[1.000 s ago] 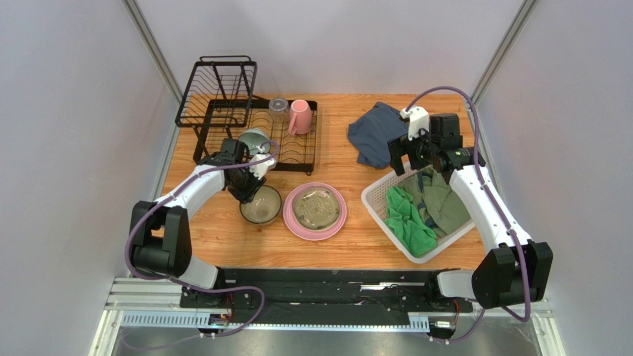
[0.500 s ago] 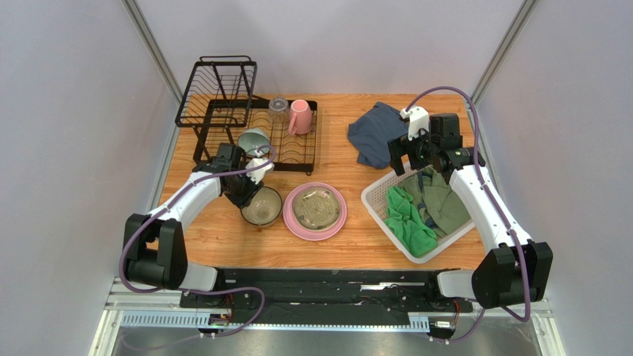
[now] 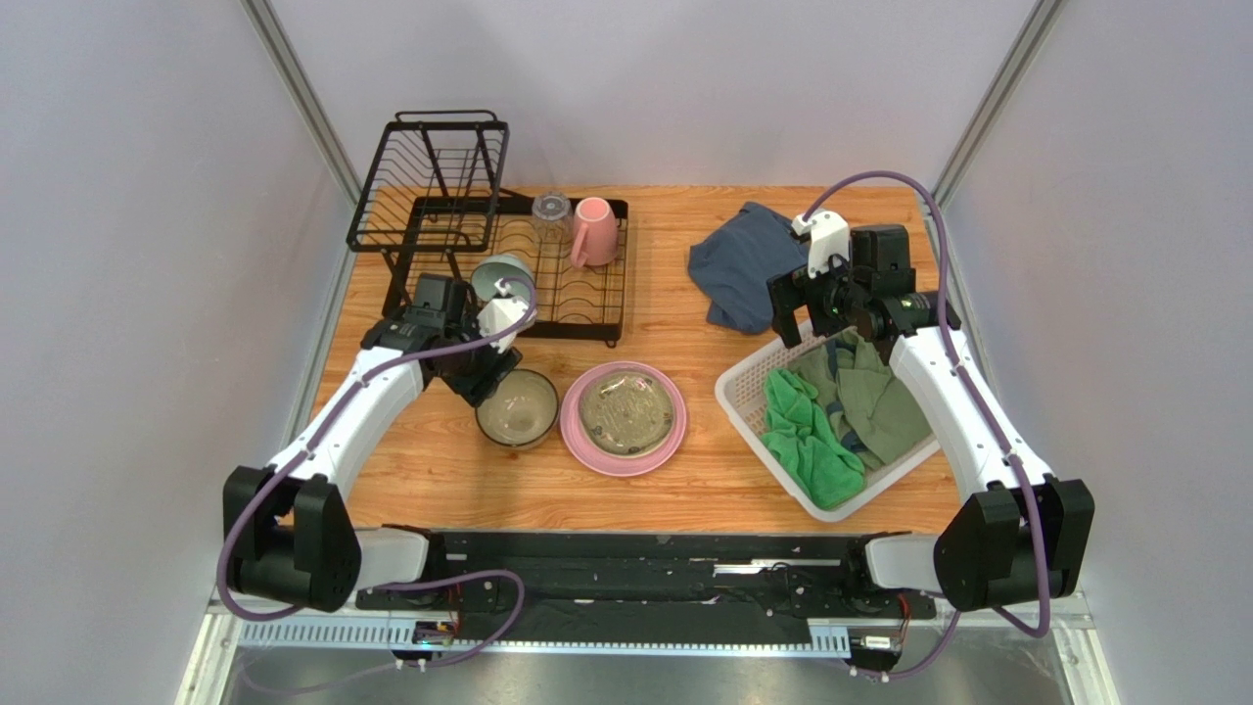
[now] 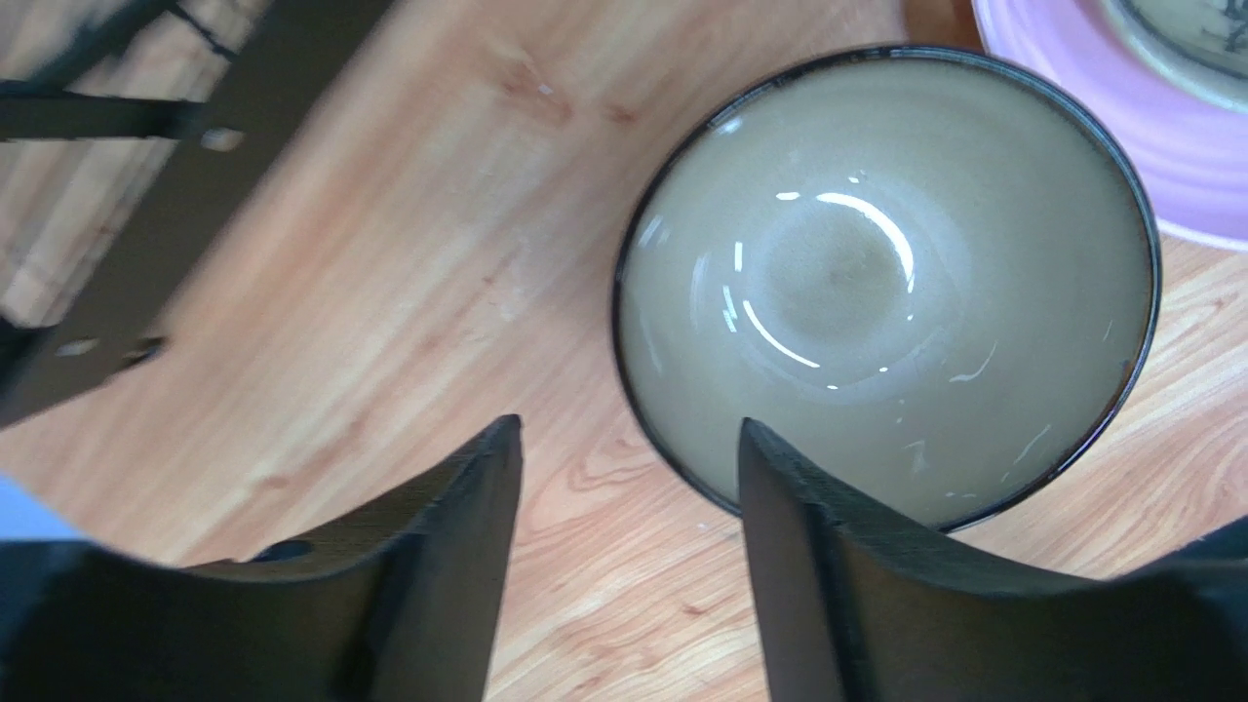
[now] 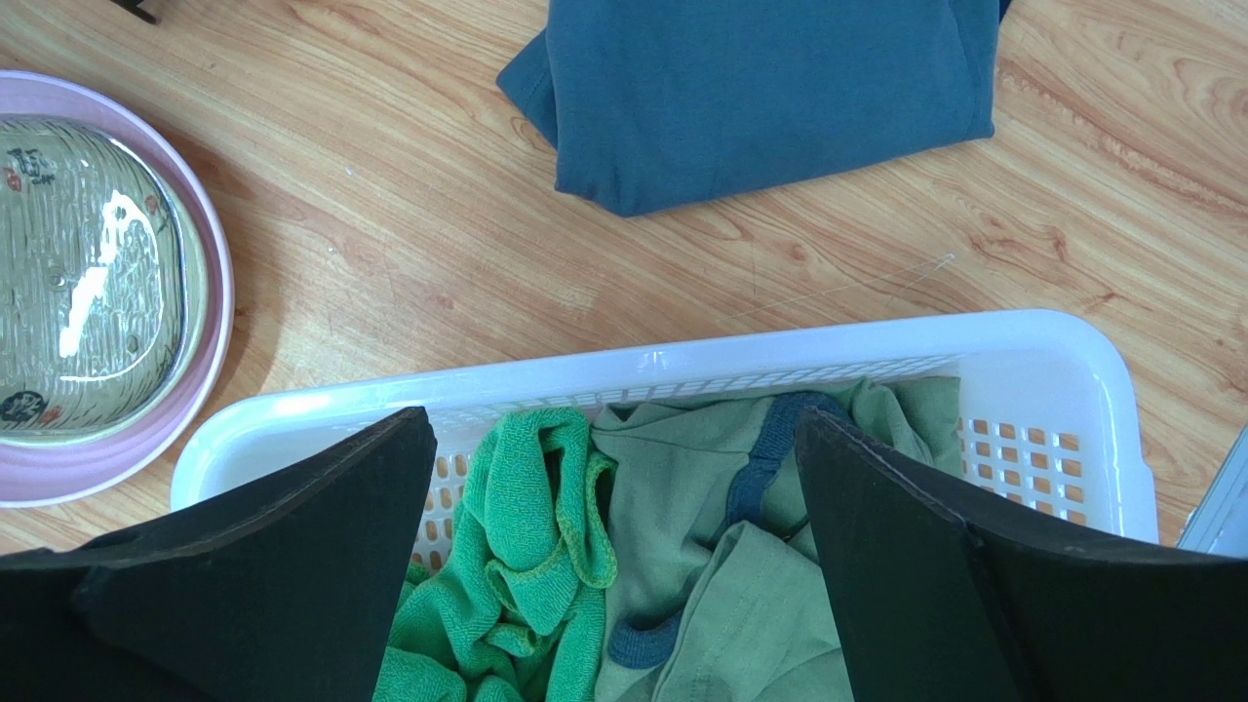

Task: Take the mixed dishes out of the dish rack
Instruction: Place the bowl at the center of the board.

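The tan-olive bowl [image 3: 516,409] stands on the table, and takes up the upper right part of the left wrist view [image 4: 886,278]. My left gripper [image 3: 480,370] is open and empty at the bowl's left rim [image 4: 630,446]. The pink plate [image 3: 669,435] lies right of the bowl with the cream plate [image 3: 625,409] on it. The black dish rack [image 3: 586,301] holds the pale teal bowl [image 3: 505,273], the pink mug [image 3: 594,231] and the glass tumbler [image 3: 552,215]. My right gripper [image 3: 802,320] is open and empty above the white basket's far rim [image 5: 615,454].
The white lattice basket [image 3: 743,397] at the right holds green clothes [image 5: 586,585]. A folded blue cloth [image 3: 743,262] lies behind it. The rack's raised basket section [image 3: 430,179] stands at the back left. The pink plate's edge [image 4: 1113,125] is close beside the tan-olive bowl.
My left arm has drawn back up, away from the tan-olive bowl, which stays on the table. The right arm has not moved.
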Robot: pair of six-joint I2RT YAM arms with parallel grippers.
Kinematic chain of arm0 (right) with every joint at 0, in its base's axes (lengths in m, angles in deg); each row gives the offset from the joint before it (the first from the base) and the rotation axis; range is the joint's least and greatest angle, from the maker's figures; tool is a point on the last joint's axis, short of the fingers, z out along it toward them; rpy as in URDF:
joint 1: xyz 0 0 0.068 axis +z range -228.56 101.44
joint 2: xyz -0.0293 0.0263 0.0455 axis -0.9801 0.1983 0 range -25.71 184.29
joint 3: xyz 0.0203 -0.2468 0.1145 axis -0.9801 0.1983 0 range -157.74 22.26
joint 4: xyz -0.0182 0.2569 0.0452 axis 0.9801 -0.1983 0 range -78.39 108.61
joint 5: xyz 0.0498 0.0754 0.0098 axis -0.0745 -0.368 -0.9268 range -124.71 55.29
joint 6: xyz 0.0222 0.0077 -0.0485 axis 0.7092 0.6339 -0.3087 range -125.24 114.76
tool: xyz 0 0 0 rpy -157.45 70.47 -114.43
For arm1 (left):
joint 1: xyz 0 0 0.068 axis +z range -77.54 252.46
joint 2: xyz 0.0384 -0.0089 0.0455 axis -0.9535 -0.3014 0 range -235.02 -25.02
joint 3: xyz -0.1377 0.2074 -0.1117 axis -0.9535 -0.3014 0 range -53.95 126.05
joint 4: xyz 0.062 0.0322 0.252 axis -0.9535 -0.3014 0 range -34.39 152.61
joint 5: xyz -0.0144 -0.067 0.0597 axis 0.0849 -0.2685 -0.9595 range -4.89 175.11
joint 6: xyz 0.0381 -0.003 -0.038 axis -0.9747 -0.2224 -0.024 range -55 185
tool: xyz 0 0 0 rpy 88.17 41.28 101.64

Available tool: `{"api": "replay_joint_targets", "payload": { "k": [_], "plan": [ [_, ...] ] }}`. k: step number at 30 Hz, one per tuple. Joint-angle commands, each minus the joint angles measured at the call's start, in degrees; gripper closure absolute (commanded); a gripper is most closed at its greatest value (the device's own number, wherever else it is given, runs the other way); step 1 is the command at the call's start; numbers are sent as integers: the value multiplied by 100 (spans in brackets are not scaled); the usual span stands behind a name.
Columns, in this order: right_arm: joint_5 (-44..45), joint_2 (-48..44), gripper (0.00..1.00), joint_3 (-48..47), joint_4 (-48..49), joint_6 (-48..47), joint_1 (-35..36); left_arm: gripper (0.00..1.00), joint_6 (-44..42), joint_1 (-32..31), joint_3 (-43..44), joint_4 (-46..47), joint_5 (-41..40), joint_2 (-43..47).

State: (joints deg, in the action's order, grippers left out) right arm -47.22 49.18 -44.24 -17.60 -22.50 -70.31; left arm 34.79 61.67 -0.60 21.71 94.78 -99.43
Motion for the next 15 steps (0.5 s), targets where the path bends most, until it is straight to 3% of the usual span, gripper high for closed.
{"api": "replay_joint_targets", "payload": {
  "k": [1, 7, 15],
  "plan": [
    [21, -36, 1, -223, 131, -85, 36, 31, -142, 15, 431, -5, 17, 524],
    [-41, -88, 1, -179, 219, 3, 124, 25, -204, 15, 572, 3, 131, 858],
    [389, -98, 3, -20, 1159, 197, 1344, 12, 138, 15, 142, 504, 342, 1586]
  ]
}}
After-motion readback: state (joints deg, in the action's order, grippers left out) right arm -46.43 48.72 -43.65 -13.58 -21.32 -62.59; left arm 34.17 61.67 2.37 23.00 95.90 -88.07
